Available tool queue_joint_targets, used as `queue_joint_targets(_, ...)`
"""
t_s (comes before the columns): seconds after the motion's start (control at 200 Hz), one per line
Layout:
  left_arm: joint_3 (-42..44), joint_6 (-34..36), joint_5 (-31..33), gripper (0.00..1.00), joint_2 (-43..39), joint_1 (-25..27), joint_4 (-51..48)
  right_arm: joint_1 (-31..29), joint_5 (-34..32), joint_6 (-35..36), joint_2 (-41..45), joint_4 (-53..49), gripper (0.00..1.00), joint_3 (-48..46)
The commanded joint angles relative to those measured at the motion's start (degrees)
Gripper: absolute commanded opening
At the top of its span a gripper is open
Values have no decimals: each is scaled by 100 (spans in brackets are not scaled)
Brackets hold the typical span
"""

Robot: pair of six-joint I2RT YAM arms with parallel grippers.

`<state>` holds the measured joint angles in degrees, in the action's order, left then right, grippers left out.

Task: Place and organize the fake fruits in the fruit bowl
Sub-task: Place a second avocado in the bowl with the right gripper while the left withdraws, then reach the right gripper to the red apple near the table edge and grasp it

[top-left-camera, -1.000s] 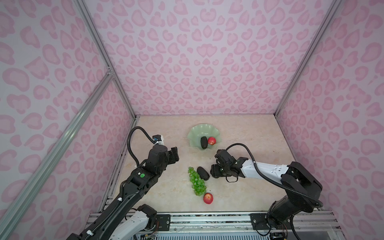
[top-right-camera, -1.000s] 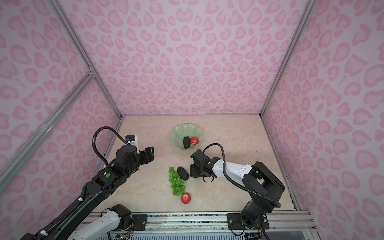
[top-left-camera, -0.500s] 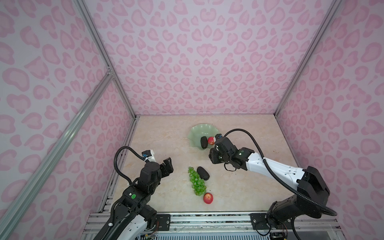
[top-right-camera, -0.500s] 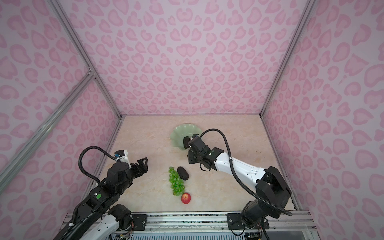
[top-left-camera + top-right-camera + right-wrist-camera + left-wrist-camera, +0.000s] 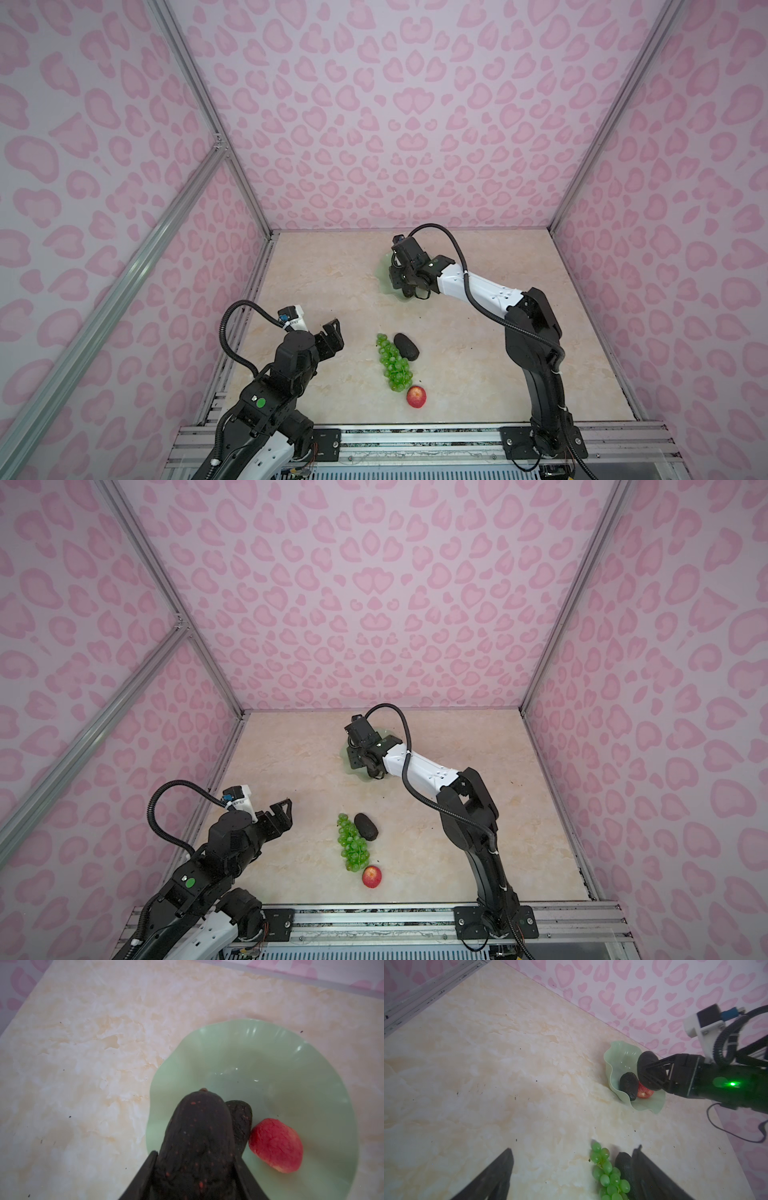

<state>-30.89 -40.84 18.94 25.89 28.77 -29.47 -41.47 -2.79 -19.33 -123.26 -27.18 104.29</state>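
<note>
The right gripper has its jaws clamped on the held avocado, poised over the bowl near its rim. Inside the bowl lie the bowl avocado and the bowl apple, touching each other. The left gripper, jaws apart and empty, hovers near the grapes, the table avocado and the table apple. I judge 2 of 6 fruits placed, 1 about to land and 3 left.

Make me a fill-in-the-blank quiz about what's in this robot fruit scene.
The right arm's jaws hold a dark ____ above the fruit bowl. Inside the bowl lie one avocado and one red ____. On the table lie grapes, an avocado and an apple: ____ items. The left arm's jaws stand ____, holding nothing.
Missing: avocado; apple; three; open.
</note>
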Motion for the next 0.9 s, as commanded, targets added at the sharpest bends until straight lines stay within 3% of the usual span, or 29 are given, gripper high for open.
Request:
queue_joint_targets(0.0,-30,-7,-104,90,-112,-3,3,73,144,158,-456,-329,40,424)
queue_joint_targets(0.25,-125,261,-427,91,-225,-3,14,139,269,170,-1077,-636,63,1027)
queue_joint_targets(0.425,-124,317,-493,91,-220,-3,66,153,306,193,-814,-691,66,980)
queue_joint_targets(0.52,-132,330,-485,91,-174,-3,126,148,315,168,-172,-637,67,657)
queue_joint_targets(0.615,-171,391,-490,91,-111,-3,150,116,331,149,637,-500,67,-137)
queue_joint_targets(0.895,-169,516,-439,91,-1,-3,318,-313,979,72,3813,-138,74,-4025)
